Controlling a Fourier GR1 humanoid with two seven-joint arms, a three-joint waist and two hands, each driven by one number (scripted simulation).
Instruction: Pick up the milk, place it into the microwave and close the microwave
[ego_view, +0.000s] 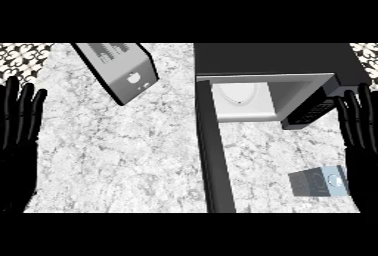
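Observation:
The milk (317, 181), a small carton with dark grey and pale blue faces, stands on the marble counter at the lower right. The microwave (280, 65) sits at the upper right with its door (215, 155) swung open toward me, showing a white cavity with a round turntable (240, 95). My right hand (357, 122) is at the right edge, fingers straight and pointing up, just above and to the right of the carton without touching it. My left hand (21, 115) rests open at the left edge, fingers up, far from the milk.
A silver toaster (122, 70) lies tilted at the upper left of the counter. The open door forms a long dark barrier down the middle, left of the carton. The microwave's control panel (314, 111) juts out near my right hand.

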